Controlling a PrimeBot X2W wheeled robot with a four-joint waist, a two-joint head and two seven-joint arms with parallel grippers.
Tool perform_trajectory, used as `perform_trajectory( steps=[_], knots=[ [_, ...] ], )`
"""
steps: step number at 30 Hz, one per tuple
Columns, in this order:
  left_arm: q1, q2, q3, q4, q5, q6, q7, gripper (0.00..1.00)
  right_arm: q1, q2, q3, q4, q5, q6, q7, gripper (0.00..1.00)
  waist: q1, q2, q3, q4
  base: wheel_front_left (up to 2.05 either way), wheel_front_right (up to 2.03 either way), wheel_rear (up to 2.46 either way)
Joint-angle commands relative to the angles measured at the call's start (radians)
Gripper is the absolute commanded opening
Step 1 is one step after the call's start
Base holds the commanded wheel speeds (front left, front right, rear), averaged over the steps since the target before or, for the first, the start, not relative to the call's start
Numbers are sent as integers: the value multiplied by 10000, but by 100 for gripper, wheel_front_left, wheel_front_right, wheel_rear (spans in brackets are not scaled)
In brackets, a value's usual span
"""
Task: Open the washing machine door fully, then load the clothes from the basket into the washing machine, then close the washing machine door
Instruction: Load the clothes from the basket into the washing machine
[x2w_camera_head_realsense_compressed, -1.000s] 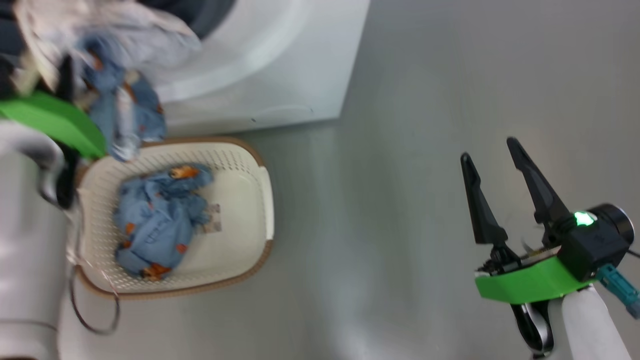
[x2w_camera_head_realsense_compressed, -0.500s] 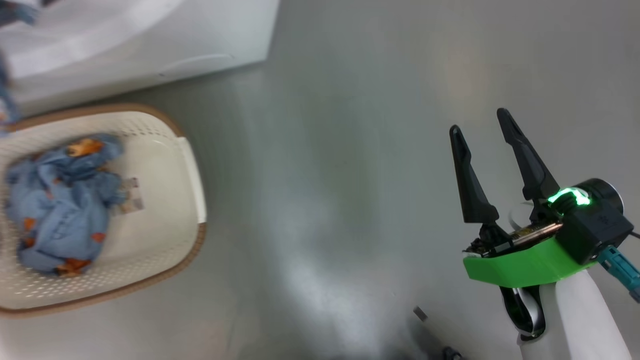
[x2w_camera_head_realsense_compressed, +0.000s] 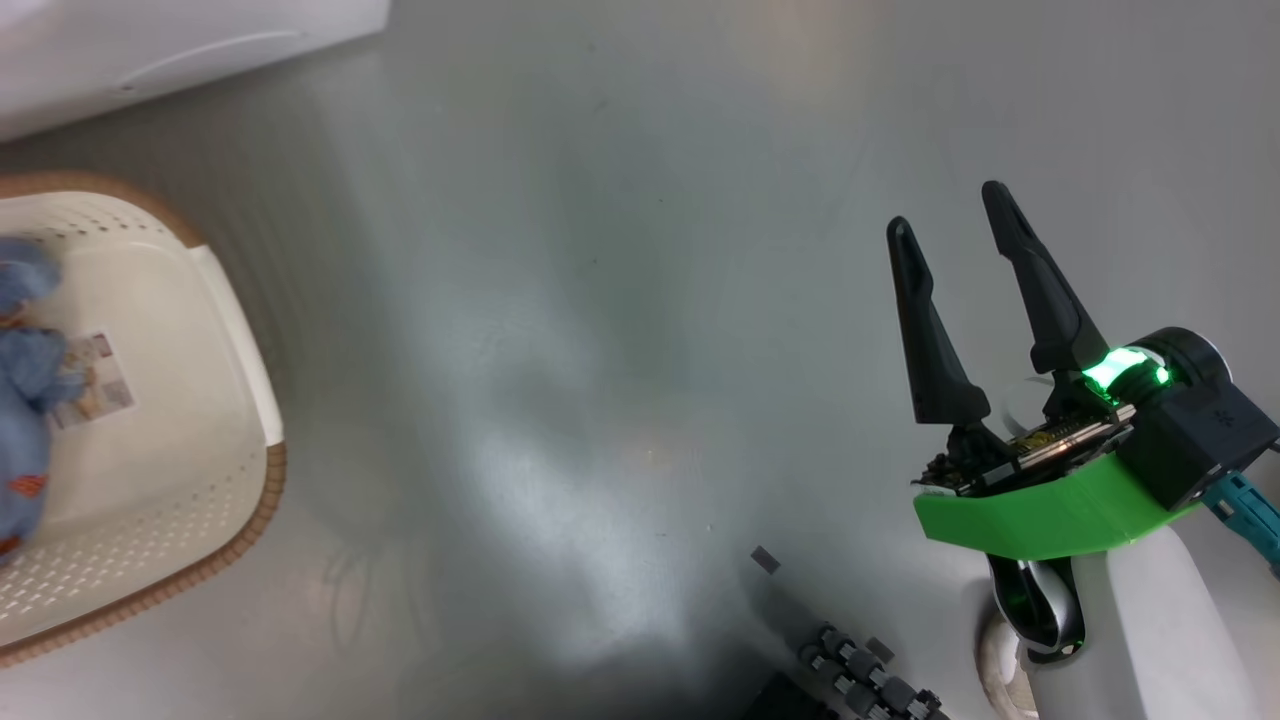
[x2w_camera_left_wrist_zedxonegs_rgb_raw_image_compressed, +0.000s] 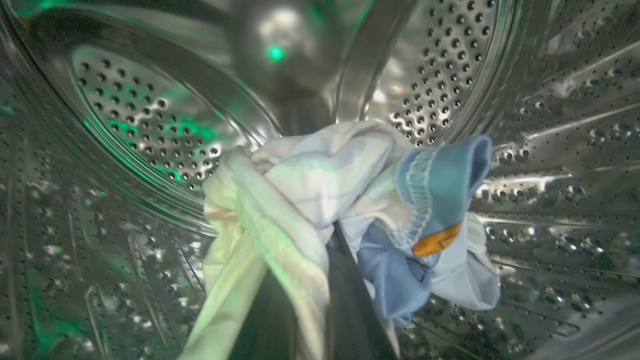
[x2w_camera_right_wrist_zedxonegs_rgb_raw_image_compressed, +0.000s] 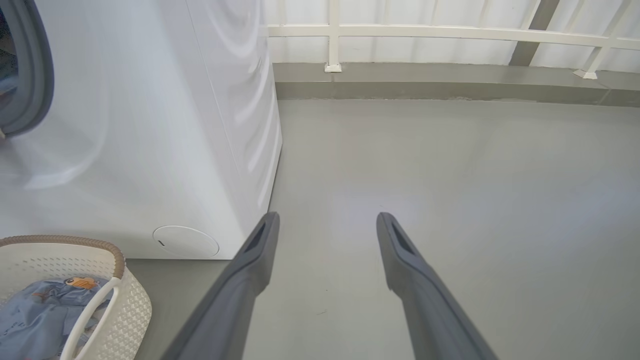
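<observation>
Left tool (x2w_camera_left_wrist_zedxonegs_rgb_raw_image_compressed: 335, 250) clenched on a bundle of clothes (x2w_camera_left_wrist_zedxonegs_rgb_raw_image_compressed: 320, 185) — cream and blue — centre frame, inside the drum (x2w_camera_left_wrist_zedxonegs_rgb_raw_image_compressed: 150, 115) of the washing machine (x2w_camera_right_wrist_zedxonegs_rgb_raw_image_compressed: 150, 150). Right tool (x2w_camera_head_realsense_compressed: 948, 215) released, idle over the floor (x2w_camera_head_realsense_compressed: 600, 300), right of frame. Blue garments (x2w_camera_head_realsense_compressed: 25, 430) lie in the basket (x2w_camera_head_realsense_compressed: 240, 340), left edge. Judgement: carry the bundle deep and low before letting go, so no hem trails over the gasket (x2w_camera_right_wrist_zedxonegs_rgb_raw_image_compressed: 42, 75).

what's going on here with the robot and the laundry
The robot is loading the wash. Its left claw is inside the steel drum, shut on a bundle of clothes, cream and light blue. Its right claw hangs open over the floor, holding nothing. More blue clothes lie in the basket beside the washing machine.
</observation>
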Motion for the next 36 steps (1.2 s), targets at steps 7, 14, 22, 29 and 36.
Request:
perform_trajectory(
  steps=[7,14,22,29,36],
  knots=[
    [-1043,912,-36,-426,787,625,-1810,0,-15,4,207,-216,336,62,-47,100,0,-1,318,-181,0,0,0],
    [-1534,932,182,-1412,1102,914,-2278,0,-98,4,193,-183,364,62,-47,100,0,-1,385,-119,0,0,0],
    [-972,732,179,-1284,1168,870,-2251,0,-162,4,241,-139,381,62,-47,100,0,-1,343,-12,0,0,0],
    [-617,531,-115,-172,832,432,-621,0,-128,5,207,-46,397,62,-47,100,0,-1,246,48,0,0,0],
    [-570,424,-269,67,759,467,29,100,-189,5,255,37,430,62,-47,100,0,-1,150,124,0,0,0]
  ],
)
